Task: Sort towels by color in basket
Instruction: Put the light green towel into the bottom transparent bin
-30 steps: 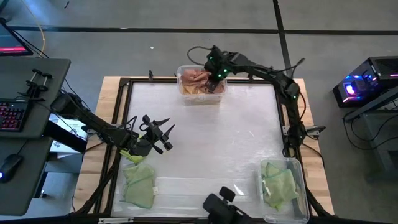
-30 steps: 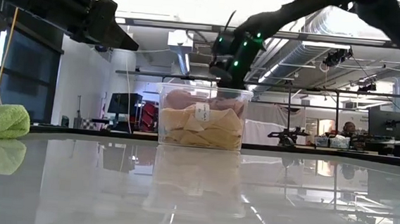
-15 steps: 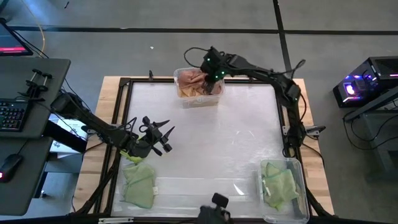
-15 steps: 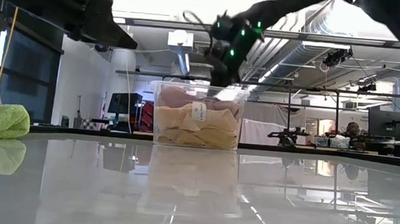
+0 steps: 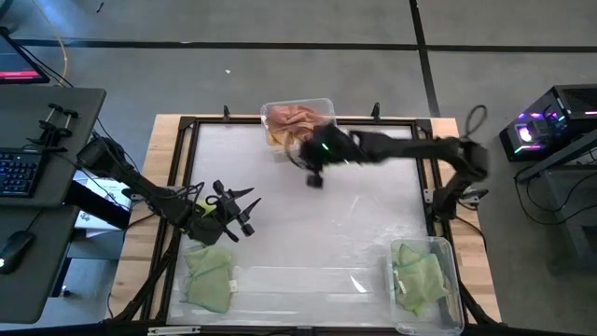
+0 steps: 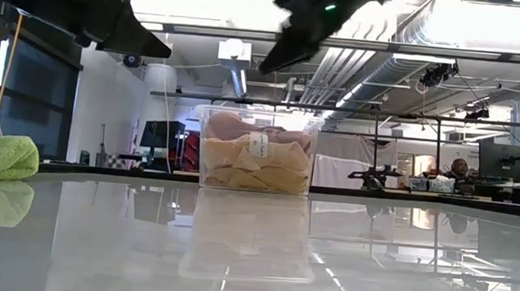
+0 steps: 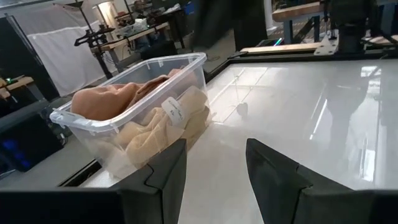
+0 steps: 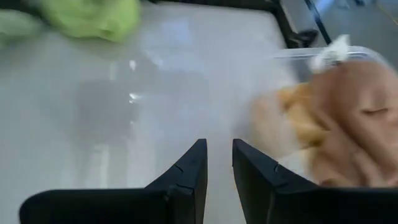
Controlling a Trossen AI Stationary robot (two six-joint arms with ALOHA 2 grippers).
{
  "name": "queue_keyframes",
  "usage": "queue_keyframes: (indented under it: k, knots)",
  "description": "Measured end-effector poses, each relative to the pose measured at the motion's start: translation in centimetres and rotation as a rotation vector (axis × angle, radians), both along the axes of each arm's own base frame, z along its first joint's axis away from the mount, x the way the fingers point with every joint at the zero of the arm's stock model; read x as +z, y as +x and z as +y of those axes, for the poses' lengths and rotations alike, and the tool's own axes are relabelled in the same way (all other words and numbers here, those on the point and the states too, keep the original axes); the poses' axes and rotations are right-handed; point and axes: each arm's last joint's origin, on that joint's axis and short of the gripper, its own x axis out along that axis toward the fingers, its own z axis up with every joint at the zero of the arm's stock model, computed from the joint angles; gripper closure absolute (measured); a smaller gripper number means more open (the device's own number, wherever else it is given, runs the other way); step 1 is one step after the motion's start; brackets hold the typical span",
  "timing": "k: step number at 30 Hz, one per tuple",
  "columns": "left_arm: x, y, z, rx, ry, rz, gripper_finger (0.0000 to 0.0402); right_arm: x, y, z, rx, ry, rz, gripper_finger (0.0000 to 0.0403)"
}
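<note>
right gripper (image 5: 313, 177) left clear bin (image 5: 298, 117), fingers narrow, empty | left gripper (image 5: 240, 207) fingers wide

Overhead, table-level, two perhaps bin-facing wrist views

1. My work table (image 5: 308, 224) has a white shiny top, a black frame and a light wooden border (image 5: 163, 126).
2. To my left I see a dark desk (image 5: 56, 140) with a keyboard (image 5: 20, 170) and a mouse (image 5: 13, 248) on it.
3. To my right stands a computer case (image 5: 550, 121) with purple-blue lights.
4. In the low view, ceiling ducts (image 6: 406, 32) run across the room behind the table, and a monitor (image 6: 502, 162) stands at the far right.
</note>
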Motion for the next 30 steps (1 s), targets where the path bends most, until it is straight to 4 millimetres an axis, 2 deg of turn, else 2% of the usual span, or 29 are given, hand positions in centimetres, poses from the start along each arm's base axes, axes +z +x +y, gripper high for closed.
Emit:
queue_keyframes:
  k: [4,7,10,15,19,22,24,26,28,30]
  knots:
    - [0.0,0.0,0.0,-0.001,0.001,0.003,0.0248,-1.6,-3.4,4.8,0.058,0.063,-0.127,0.0332]
    - [0.0,0.1,0.2,0.008,0.0,0.002,0.0248,-3.3,-5.1,7.6,0.086,0.156,-0.266,0.0332]
    - [0.0,0.2,0.4,0.019,0.0,0.002,0.0248,-5.4,-6.1,9.5,0.127,0.213,-0.379,0.0332]
    - [0.1,0.3,0.4,0.004,0.007,0.025,0.0248,-9.0,-7.2,11.2,0.204,0.202,-0.423,0.0332]
    - [2.2,1.1,-0.7,-0.221,-0.063,0.162,0.025,-10.5,-6.8,11.5,0.22,0.191,-0.442,0.0331]
    - [3.6,0.9,-1.2,-0.31,-0.215,0.398,0.026,-11.8,-6.0,11.4,0.204,0.204,-0.431,0.0323]
    - [4.3,0.4,-1.2,-0.257,-0.372,0.538,0.027,-12.6,-5.3,11.5,0.188,0.225,-0.419,0.0311]
    - [4.3,-0.9,-1.0,-0.134,-0.529,0.679,0.0278,-13.5,-4.3,11.7,0.164,0.269,-0.411,0.0296]
    - [3.9,-2.0,-0.9,0.01,-0.674,0.742,0.0285,-14.5,-3.3,11.9,0.14,0.308,-0.389,0.0283]
    - [3.2,-3.2,-1.0,0.144,-0.744,0.778,0.0289,-15.4,-2.0,12.4,0.13,0.335,-0.377,0.0273]
